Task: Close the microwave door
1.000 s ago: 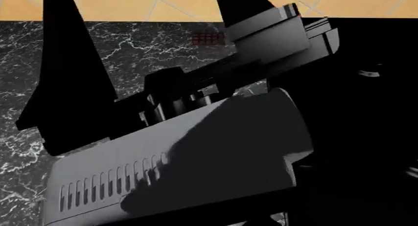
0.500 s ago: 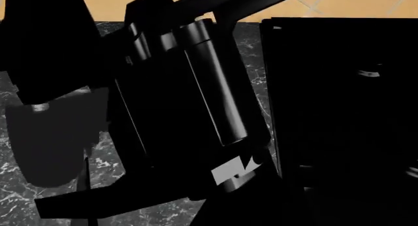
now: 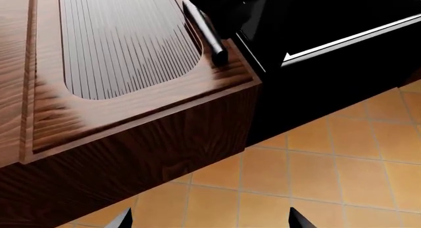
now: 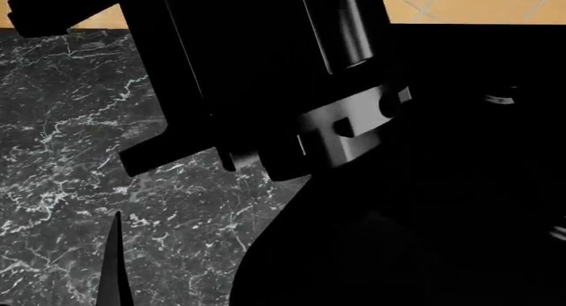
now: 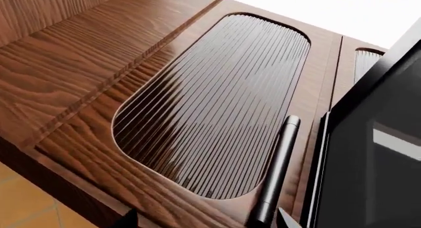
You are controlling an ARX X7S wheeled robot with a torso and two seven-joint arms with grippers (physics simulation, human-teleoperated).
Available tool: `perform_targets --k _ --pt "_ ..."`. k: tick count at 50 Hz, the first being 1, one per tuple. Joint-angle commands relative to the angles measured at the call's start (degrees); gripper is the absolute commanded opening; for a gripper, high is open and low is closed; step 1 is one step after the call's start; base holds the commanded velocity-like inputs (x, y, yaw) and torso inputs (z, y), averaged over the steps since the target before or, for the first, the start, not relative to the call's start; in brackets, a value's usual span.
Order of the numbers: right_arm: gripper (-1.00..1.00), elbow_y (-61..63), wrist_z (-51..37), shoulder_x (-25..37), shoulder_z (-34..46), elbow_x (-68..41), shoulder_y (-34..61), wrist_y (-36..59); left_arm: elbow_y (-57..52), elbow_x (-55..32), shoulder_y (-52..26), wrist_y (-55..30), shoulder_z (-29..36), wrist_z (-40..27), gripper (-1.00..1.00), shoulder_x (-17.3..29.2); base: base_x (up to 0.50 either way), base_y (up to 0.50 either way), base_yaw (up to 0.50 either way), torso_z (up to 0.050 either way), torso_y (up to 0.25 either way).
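Observation:
The stove top is a black mass filling the right of the head view, with little detail readable. In the right wrist view the microwave's glossy black front (image 5: 378, 159) stands beside a wooden cabinet door. In the left wrist view its black body (image 3: 329, 45) with a white edge line sits past the cabinet corner. I cannot tell how far the door stands open. My left gripper (image 3: 209, 221) is open in front of the tiled wall, holding nothing. My right gripper (image 5: 207, 221) is open close to the cabinet door's black bar handle (image 5: 276, 169).
A dark robot arm (image 4: 292, 87) crosses the head view and hides much of it. Dark marble counter (image 4: 71, 153) lies at the left. The wooden cabinet (image 3: 131, 124) has ribbed glass panels (image 5: 217, 104). Orange wall tiles (image 3: 316, 169) show below.
The arm in front of the head camera has swung upward and to the right, uncovering more of the marble counter at the left.

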State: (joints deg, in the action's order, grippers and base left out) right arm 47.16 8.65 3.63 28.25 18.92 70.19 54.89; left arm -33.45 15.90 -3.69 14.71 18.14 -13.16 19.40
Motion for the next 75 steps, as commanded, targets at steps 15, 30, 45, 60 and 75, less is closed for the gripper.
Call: perform_targets --k 15,30,45,60,75 --pt "1.00 -7.1 -0.8 0.0 -4.2 -3.9 9.8 -0.5 -1.2 -0.7 -0.4 -0.8 0.3 0.3 1.00 0.6 0.00 0.00 0.00 0.000 0.000" --pt "1.00 -13.3 -1.4 -0.3 -6.8 -7.0 15.6 -1.7 -2.7 -0.5 -0.1 -1.3 0.5 0.2 1.00 1.0 0.00 0.00 0.00 0.000 0.000" --pt "1.00 -18.4 -2.7 0.1 -8.5 -9.4 19.2 -3.4 -2.5 -0.7 -0.7 -1.6 0.8 0.2 1.00 1.1 0.00 0.00 0.00 0.000 0.000" --pt "1.00 -23.1 -3.9 1.3 -8.2 -10.3 22.9 -4.8 -2.1 -0.7 -1.2 -1.7 1.1 0.0 1.00 1.2 0.00 0.00 0.00 0.000 0.000" --pt "1.00 -30.3 -5.6 2.3 -8.8 -11.0 26.0 -8.6 -2.9 -0.6 -1.4 -2.0 1.3 -0.1 1.00 1.5 0.00 0.00 0.00 0.000 0.000"
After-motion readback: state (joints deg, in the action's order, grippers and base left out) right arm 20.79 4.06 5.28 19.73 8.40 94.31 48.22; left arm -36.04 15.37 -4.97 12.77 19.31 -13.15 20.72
